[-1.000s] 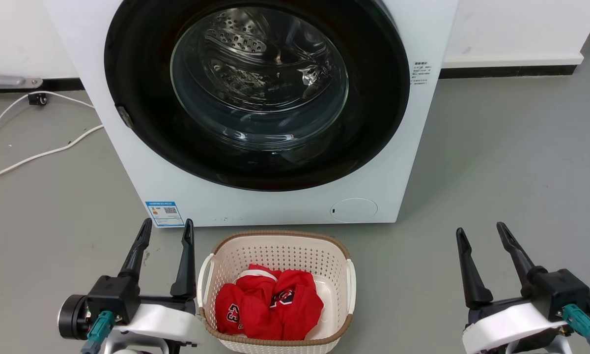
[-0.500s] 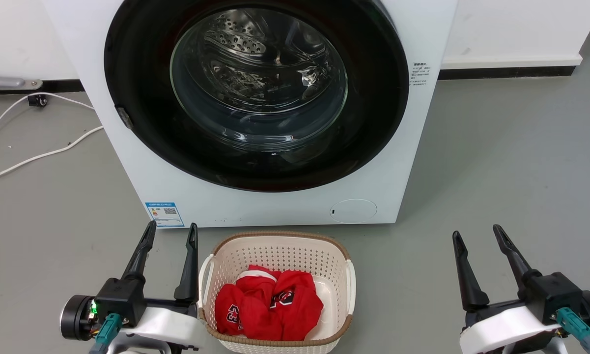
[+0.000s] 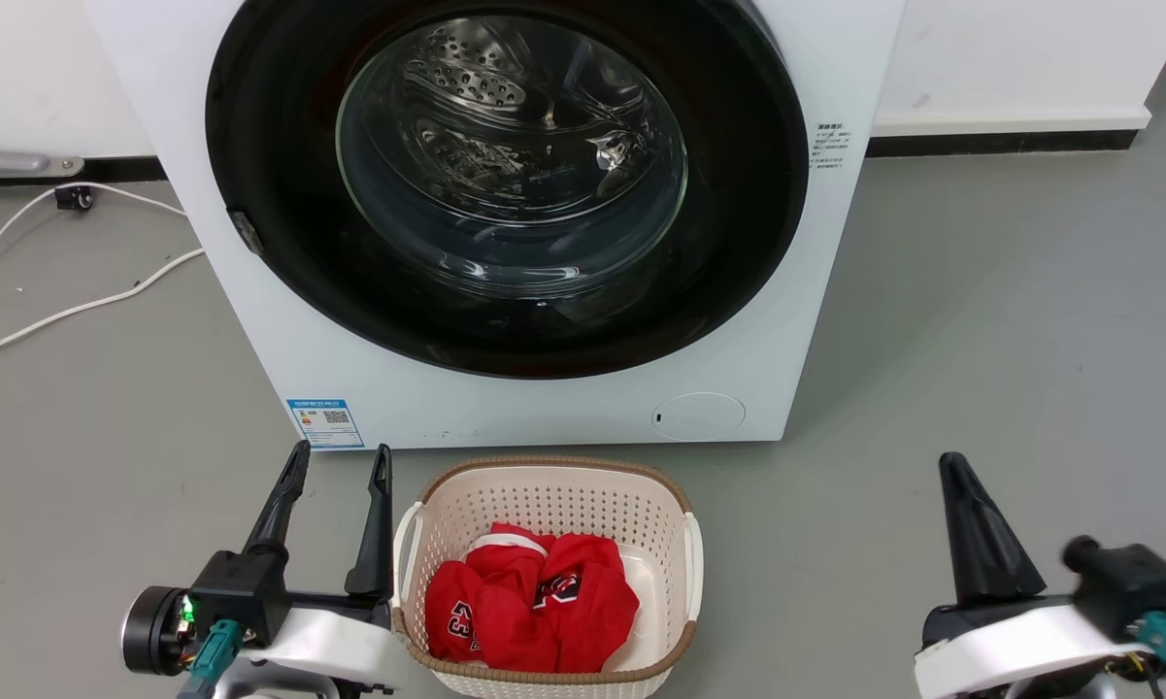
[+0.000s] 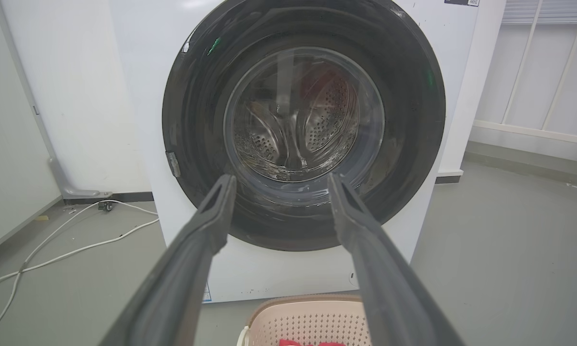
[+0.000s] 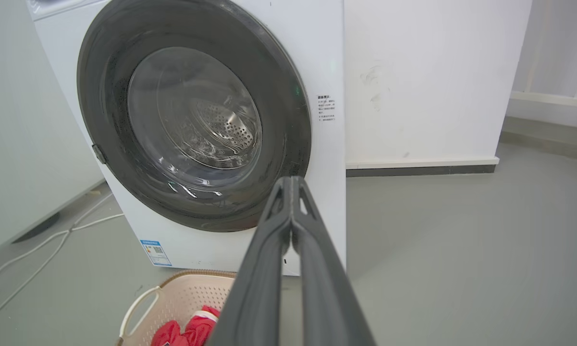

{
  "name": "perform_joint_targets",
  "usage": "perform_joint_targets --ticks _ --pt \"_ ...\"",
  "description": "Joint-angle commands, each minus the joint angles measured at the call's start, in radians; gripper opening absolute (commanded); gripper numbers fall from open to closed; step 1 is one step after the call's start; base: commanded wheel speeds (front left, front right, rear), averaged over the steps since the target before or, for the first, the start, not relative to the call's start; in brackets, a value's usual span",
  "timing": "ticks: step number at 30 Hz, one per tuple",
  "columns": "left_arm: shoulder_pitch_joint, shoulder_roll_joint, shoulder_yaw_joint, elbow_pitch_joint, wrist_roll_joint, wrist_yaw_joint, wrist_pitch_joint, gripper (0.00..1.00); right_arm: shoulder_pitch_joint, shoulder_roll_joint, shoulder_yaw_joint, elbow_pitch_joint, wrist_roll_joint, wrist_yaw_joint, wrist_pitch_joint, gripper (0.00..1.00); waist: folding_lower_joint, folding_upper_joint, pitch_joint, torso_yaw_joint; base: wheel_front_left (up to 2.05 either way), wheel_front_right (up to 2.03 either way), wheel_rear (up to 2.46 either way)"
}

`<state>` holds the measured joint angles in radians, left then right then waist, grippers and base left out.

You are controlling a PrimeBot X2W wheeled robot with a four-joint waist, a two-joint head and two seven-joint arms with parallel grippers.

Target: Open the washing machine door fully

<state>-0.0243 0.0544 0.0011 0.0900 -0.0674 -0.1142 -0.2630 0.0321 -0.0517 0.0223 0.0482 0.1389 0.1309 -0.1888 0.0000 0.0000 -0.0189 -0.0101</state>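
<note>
Left end effector (image 3: 340, 451): spread wide, gripping nothing; parked low at near left, just beside the laundry basket (image 3: 553, 464), aimed at the machine front.
Right end effector (image 3: 961, 476): pinched fully together down to the tips, holding nothing; parked at near right, well apart from the basket.
Finger build: long, dark, tapered to narrow points; matte and hard-looking.
Washing machine door (image 3: 738, 194): far centre, flush against the washing machine (image 3: 544, 408); untouched by either end effector, opening not yet started.
Door surface: round glossy black disc, nearly as wide as the white boxy cabinet; clear bulging glass bowl at centre, backed by a perforated steel drum.
Door tab (image 3: 246, 230): small grey piece at the left rim; probably the pull point, too small to confirm.
Risk, slip: likely on the slick black ring or curved glass if hooked anywhere but the tab; narrow tips liable to skate and scratch.
Risk, wrong side: wasted pull or strain if applied at the right rim, presumably the hinge side.
Risk, basket: cream perforated plastic with a brown rim, light, loaded with soft crumpled red clothing (image 3: 534, 602); close in front of the machine, easily shoved by a reaching forearm.
Risk, half-done: possible stop at part-way open unless followed through the whole swing.
Floor (image 3: 981, 311): smooth, grey; white cable (image 3: 78, 309) at far left, well apart from both arms.
</note>
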Motion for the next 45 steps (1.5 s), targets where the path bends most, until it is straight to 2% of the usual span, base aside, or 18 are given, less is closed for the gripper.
perform_joint_targets --ticks 1,6,9,13,16,24,30,35,39,45 --pt "0.007 -0.001 0.003 0.001 -0.004 0.003 -0.002 1.0 -0.003 0.003 -0.001 0.015 0.144 0.0 -0.019 0.0 0.0 0.0 0.0 -0.001 0.0 0.0 0.0" --pt "0.008 -0.002 0.006 0.0 -0.006 0.003 -0.002 1.0 -0.032 0.003 0.043 0.075 0.716 0.0 -0.068 0.0 0.0 0.0 0.002 -0.004 0.0 0.0 0.0" --pt "0.005 -0.002 0.008 -0.004 -0.006 0.004 -0.002 1.0 -0.06 0.002 0.054 0.102 1.008 0.0 -0.075 0.0 0.0 0.0 0.008 -0.006 0.0 0.0 0.0" --pt "-0.008 -0.002 0.011 -0.014 -0.007 0.006 -0.002 1.0 -0.115 0.001 0.016 0.128 1.224 0.0 -0.075 0.0 0.0 0.0 0.03 -0.009 0.0 0.0 0.0" --pt "-0.027 -0.002 0.016 -0.026 -0.009 0.006 -0.002 1.0 -0.179 0.001 -0.017 0.15 1.302 0.0 -0.076 0.0 0.0 0.0 0.063 -0.01 0.0 0.0 0.0" --pt "-0.083 -0.002 0.028 -0.056 -0.014 0.003 -0.002 1.0 -0.389 -0.002 -0.078 0.232 1.356 0.0 -0.069 0.0 0.0 0.0 0.155 -0.004 0.0 0.0 0.0" --pt "-0.139 -0.003 0.04 -0.082 -0.017 -0.003 -0.002 1.0 -0.648 -0.08 -0.125 0.359 1.407 0.0 0.004 0.0 0.0 0.0 0.235 0.003 0.0 0.0 0.0" --pt "-0.173 0.001 0.049 -0.093 -0.021 -0.006 -0.002 1.0 -0.888 -0.174 -0.076 0.519 1.358 0.0 0.108 0.0 0.0 0.0 0.283 0.006 0.0 0.0 0.0" --pt "-0.193 0.004 0.053 -0.1 -0.02 -0.009 -0.002 1.0 -1.083 -0.216 -0.021 0.666 1.313 0.0 0.214 0.0 0.0 0.0 0.313 0.004 0.0 0.0 0.0" --pt "-0.219 0.009 0.056 -0.113 -0.02 -0.013 -0.002 1.0 -1.33 -0.211 0.08 0.864 1.238 0.0 0.415 0.0 0.0 0.0 0.364 0.002 0.0 0.0 0.0"
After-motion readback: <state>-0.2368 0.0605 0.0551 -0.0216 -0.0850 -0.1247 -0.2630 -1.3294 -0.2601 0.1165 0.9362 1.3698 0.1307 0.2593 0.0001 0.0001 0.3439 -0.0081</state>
